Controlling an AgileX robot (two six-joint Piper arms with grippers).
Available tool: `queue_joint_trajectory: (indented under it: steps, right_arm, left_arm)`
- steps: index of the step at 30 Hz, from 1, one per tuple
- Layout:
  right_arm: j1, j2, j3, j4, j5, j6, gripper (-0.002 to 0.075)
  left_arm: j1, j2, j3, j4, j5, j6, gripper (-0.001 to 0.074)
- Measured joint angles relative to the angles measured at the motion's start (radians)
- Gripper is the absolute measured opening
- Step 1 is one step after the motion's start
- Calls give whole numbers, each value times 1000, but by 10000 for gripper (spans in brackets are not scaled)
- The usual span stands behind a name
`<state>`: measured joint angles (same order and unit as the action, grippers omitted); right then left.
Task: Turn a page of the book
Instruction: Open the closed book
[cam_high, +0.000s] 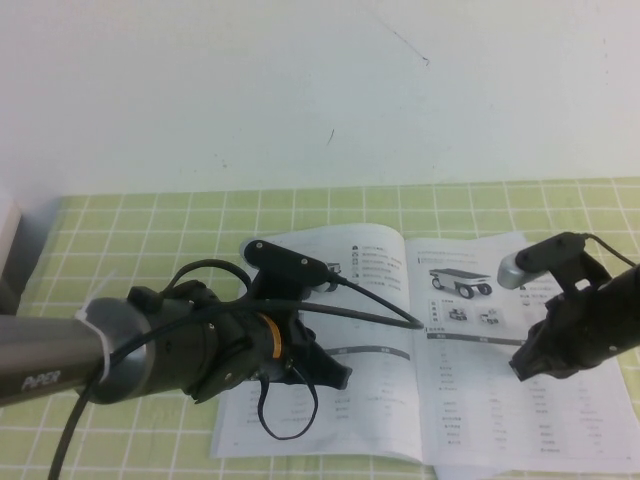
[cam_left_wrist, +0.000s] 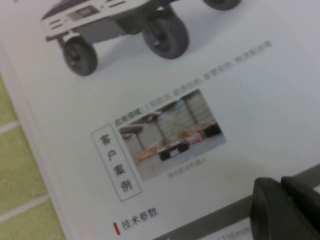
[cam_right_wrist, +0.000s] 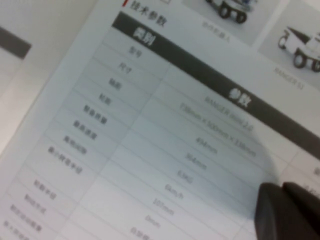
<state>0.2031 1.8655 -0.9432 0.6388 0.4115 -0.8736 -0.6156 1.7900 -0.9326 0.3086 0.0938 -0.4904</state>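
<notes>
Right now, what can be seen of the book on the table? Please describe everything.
The book is a thin white paper booklet lying open and flat on the green checked tablecloth. Its pages carry grey tables, dark header bars, reddish heading marks and photos of flat wheeled vehicles. The left gripper hangs over its left page, the shut right gripper over its right page; whether either one touches the paper is unclear.

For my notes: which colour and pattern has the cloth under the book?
Light green with a white grid, the cloth; clearest in the high view.
</notes>
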Motion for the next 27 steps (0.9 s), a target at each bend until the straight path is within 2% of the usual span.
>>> queue_joint_trajectory:
  steps: [6, 11, 16, 21, 27]
  right_arm:
    - [0, -70, 82, 2, 41, 2, -3]
    - [0, -155, 92, 2, 5, -15, -3]
    - [0, -297, 95, 17, -33, -47, -3]
    - [0, -507, 96, 166, -56, -172, -3]
    - [0, -717, 126, 487, -21, -498, -3]
  left_arm:
    - [0, 0, 0, -6, -6, -4, -4]
    - [0, -28, 4, -10, -19, -4, -4]
    - [0, -180, 8, 24, -31, -4, -4]
    - [0, -409, 13, 79, 16, 2, -4]
    - [0, -675, 139, 103, 36, -22, -4]
